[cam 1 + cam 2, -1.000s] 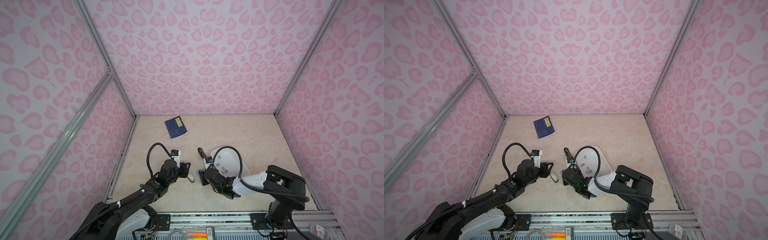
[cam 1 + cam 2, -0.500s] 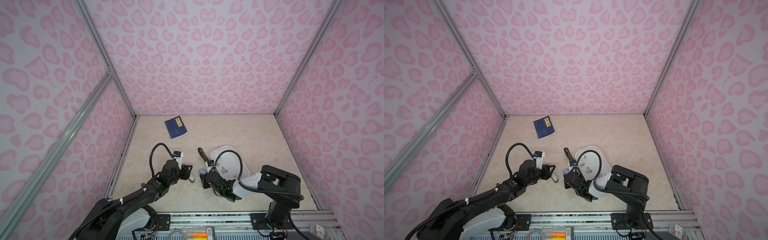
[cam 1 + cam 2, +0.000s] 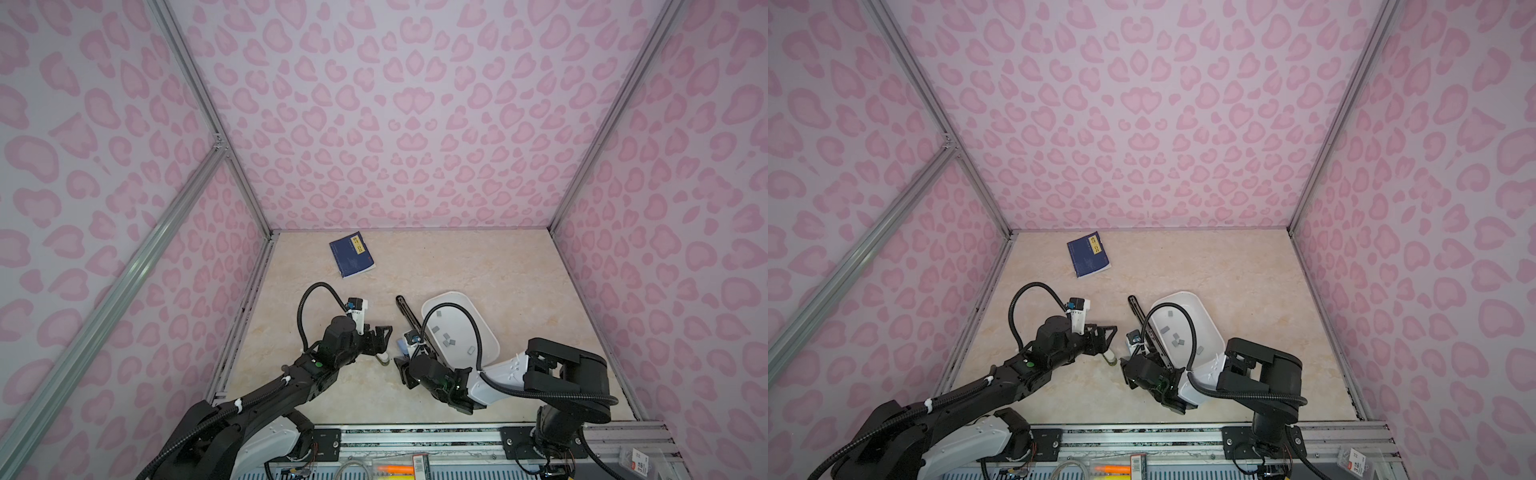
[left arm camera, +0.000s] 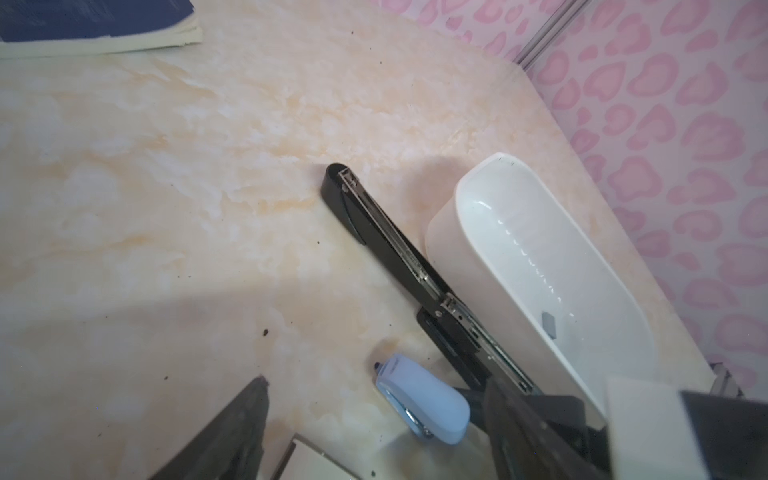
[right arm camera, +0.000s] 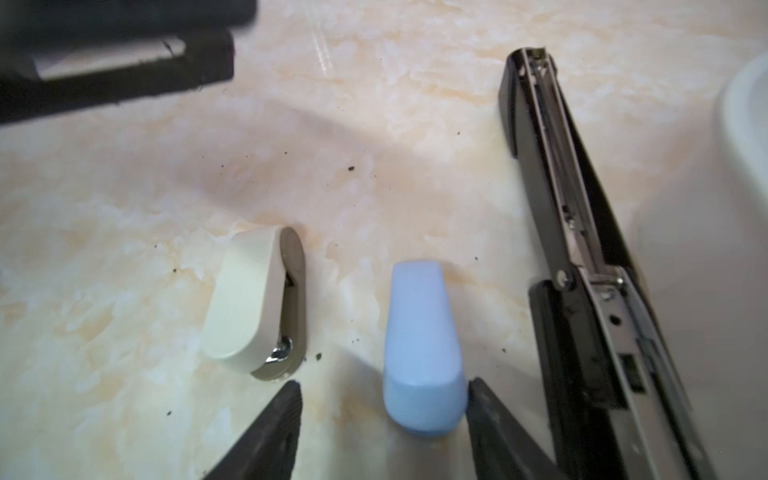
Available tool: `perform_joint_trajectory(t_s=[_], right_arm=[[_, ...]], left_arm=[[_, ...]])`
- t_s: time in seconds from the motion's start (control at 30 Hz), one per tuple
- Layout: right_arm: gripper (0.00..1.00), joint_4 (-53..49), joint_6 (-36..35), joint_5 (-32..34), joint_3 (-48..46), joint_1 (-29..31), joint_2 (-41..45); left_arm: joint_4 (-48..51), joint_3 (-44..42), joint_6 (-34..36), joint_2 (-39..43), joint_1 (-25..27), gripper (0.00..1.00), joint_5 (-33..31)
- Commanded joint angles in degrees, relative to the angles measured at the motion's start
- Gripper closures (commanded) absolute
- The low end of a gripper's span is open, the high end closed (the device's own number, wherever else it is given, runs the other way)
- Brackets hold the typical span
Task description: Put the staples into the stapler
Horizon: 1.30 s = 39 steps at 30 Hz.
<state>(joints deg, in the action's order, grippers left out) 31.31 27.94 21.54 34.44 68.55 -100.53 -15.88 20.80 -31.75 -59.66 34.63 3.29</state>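
Observation:
A long black stapler [image 3: 409,316] [image 4: 390,241] [image 5: 573,216] lies opened flat beside the white tray [image 3: 486,328] [image 3: 1208,320]. Several small grey staples [image 3: 447,337] [image 3: 1177,341] [image 4: 548,323] lie in the tray. A small blue stapler [image 5: 422,353] [image 4: 424,399] stands on the table between the fingers of my right gripper [image 5: 382,428] [image 3: 401,366]. This gripper is open; one finger touches the blue stapler and the other stands apart from it. A small cream stapler [image 5: 257,299] [image 3: 382,358] lies just left of the blue one. My left gripper [image 3: 380,343] [image 4: 374,436] hangs open above the cream stapler and holds nothing.
A dark blue booklet [image 3: 351,254] [image 3: 1088,254] lies at the back left of the marble tabletop. Pink patterned walls close in the back and both sides. The two grippers face each other closely at the front middle.
The left gripper's jaws have spread wide. The right gripper's jaws have opened off the blue stapler, and that arm has drawn slightly towards the front.

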Motion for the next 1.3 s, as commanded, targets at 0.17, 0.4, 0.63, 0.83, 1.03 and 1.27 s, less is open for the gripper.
perform_joint_trajectory(t_s=[0.17,0.4,0.63,0.83,1.03,1.27], right_arm=[[0.39,-0.37,-3.45,2.81,1.62,-0.6,-3.54],[0.55,2.55,-4.32,1.29,1.19,-1.71,-4.77],[0.73,1.62,-6.45,-1.06,8.08,-3.63,-10.0],[0.76,-4.37,-7.05,-1.06,18.18,-5.41,-15.31],[0.8,-10.71,-6.95,-3.1,27.11,-7.46,-18.2],[0.81,-18.36,-7.43,-1.5,33.89,-5.97,-17.51]], left_arm=[[10.07,1.76,-13.87,6.44,0.08,0.1,-6.82],[12.97,0.65,-13.14,13.74,0.08,0.1,-7.75],[17.55,0.26,-12.8,17.09,-1.85,0.05,-8.97],[18.55,-1.41,-13.32,20.72,-8.02,0.02,-6.74],[22.66,-1.39,-12.81,24.27,-11.39,0.02,-8.04],[29.1,-1.6,-12.76,30.44,-13.78,0.03,-12.01]])
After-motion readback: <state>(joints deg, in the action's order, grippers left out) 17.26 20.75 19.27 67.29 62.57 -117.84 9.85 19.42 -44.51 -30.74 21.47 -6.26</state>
